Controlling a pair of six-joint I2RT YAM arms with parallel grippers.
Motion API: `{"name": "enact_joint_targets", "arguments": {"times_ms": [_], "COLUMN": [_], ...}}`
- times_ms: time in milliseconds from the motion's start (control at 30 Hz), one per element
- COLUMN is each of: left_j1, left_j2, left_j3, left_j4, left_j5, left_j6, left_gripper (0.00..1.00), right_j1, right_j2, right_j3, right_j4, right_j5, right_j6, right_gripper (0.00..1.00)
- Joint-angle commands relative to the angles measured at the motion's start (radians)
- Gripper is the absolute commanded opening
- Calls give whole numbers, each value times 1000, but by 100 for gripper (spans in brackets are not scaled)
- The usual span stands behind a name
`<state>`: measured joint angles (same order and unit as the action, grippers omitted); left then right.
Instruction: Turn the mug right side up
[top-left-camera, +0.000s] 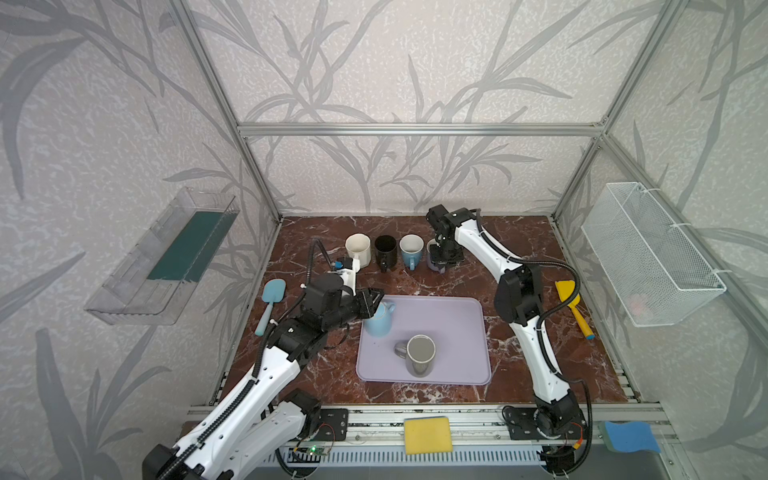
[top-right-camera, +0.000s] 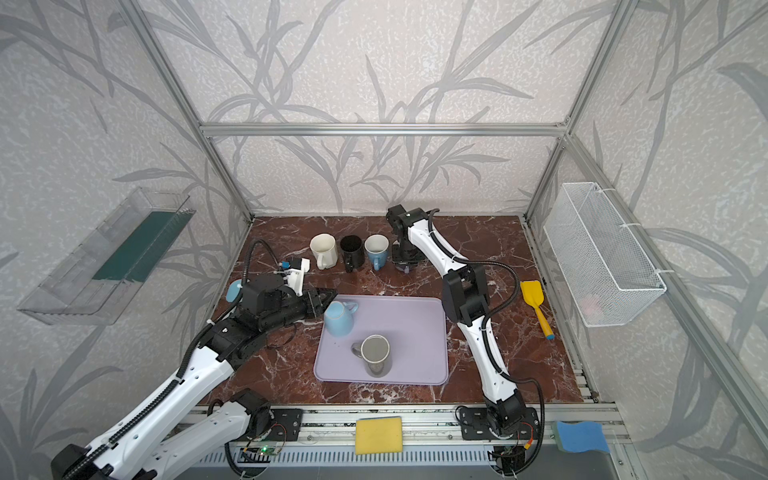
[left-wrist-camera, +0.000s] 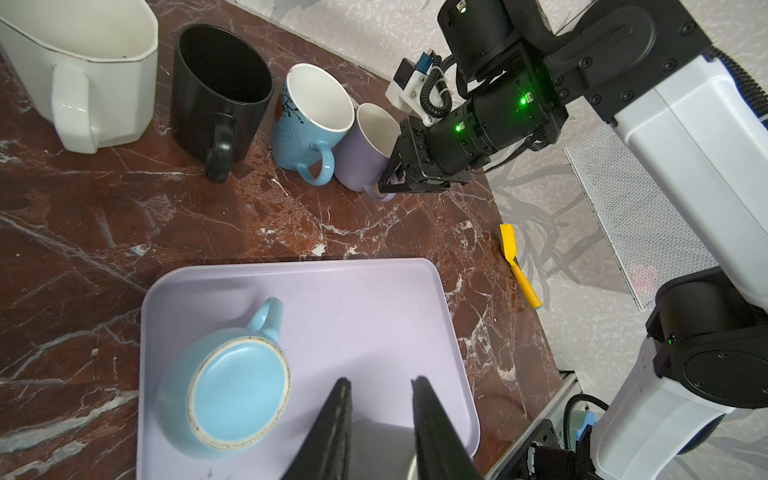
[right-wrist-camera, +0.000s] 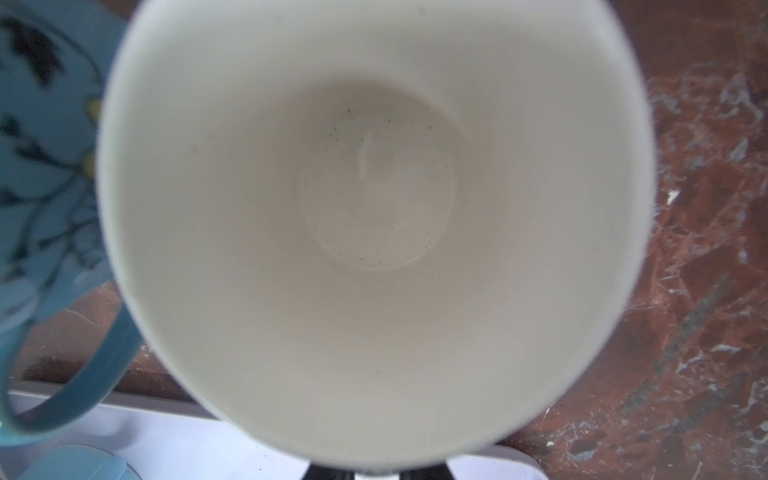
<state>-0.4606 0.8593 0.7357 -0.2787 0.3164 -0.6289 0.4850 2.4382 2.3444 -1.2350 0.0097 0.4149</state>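
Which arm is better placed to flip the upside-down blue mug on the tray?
Left. The left gripper is open beside the light blue mug on the tray; the right gripper is at the back, shut on the handle of the purple mug.

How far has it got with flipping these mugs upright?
Done: the white mug, black mug and patterned blue mug stand upright in the back row. In hand: the right pincer grips the handle of the lavender mug, upright beside them. To do: the light blue mug sits base-up on the tray, the left pincer open beside it; the steel mug also looks upside down.
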Motion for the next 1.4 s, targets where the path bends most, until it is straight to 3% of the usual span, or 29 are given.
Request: {"name": "enact_joint_targets", "arguments": {"times_ms": [0, 667, 933, 1367], "left_j1": [5, 4, 4, -49], "left_j2": [-11, 0, 6, 10], "left_j3": [-7, 20, 38, 62], "left_j4": [-20, -79, -128, -318], "left_j5": [9, 24, 16, -17], "left_j6": [9, 39, 60, 75], "left_gripper": [29, 32, 33, 34], "right_j1": [-5, -15, -16, -4], "right_j2": [-5, -135, -304, -688], "right_j3": [-6, -183, -370, -870], "right_j4": [24, 125, 216, 468], "right_j5": [6, -25, -31, -159], "right_j6": [-2, -23, -47, -139], "right_gripper": [10, 46, 50, 51]}}
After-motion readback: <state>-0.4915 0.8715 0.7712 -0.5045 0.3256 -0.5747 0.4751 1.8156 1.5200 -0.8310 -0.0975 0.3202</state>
